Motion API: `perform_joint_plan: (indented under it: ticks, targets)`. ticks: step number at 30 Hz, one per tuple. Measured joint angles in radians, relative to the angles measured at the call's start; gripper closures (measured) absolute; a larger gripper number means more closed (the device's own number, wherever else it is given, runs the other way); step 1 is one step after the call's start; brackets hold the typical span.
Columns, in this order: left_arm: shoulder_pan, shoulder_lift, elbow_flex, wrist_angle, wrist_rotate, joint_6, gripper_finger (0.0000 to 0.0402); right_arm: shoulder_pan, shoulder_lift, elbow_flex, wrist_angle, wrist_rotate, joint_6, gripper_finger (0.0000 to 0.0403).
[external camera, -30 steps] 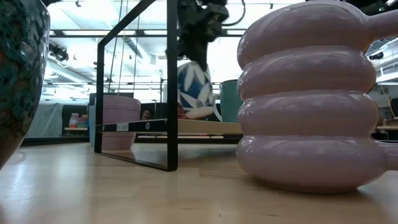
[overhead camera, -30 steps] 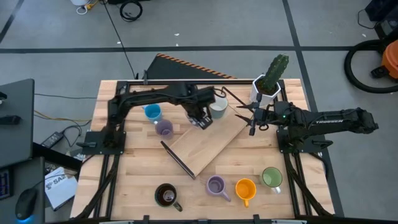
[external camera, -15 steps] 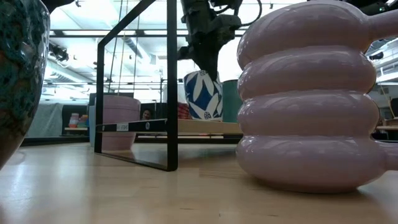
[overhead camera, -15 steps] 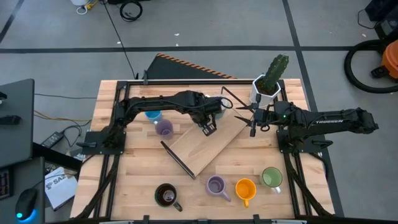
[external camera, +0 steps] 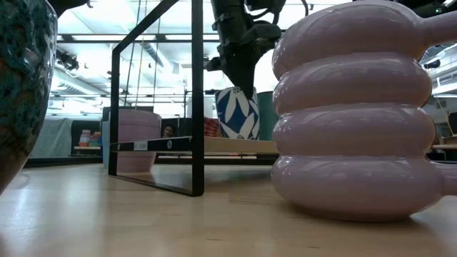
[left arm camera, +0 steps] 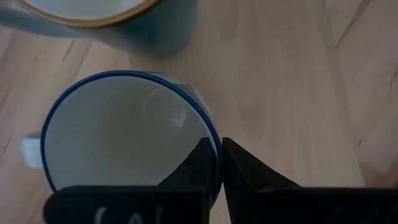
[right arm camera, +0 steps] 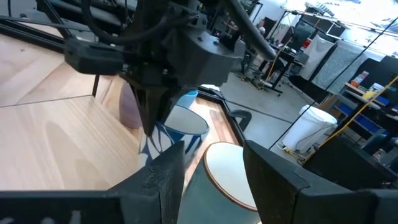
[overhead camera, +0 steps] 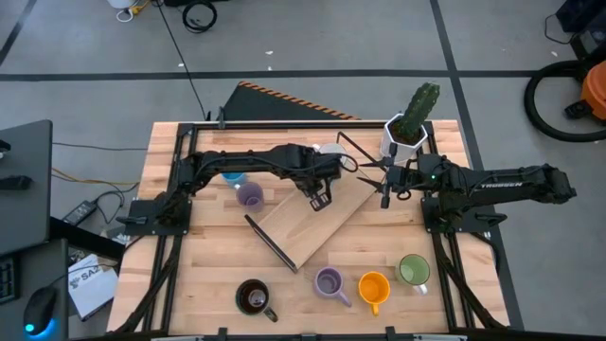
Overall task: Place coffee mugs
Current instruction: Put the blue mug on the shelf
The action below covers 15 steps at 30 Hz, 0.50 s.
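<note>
The left hand (left arm camera: 219, 163) is closed on the rim of the white ceramic mug with blue pattern (external camera: 237, 113). This mug looks stiff, smooth and fragile, so a rim pinch may slip. The right hand (overhead camera: 384, 186) waits open, near the cactus pot, holding nothing.

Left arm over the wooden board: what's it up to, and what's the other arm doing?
The left hand is shut on the rim of a white mug with a blue pattern, holding it on the raised wooden board beside a pale grey mug. The right hand waits open near the cactus pot. Several mugs remain on the table.
</note>
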Motion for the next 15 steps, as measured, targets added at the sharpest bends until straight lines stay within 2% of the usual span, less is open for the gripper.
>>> perform_joint_plan:
  ticks: [15]
  targets:
    - [0.001,0.000,0.000,0.043,0.026,-0.003,0.0368,0.000,0.000,0.000,0.006,-0.021,0.002,0.0234]
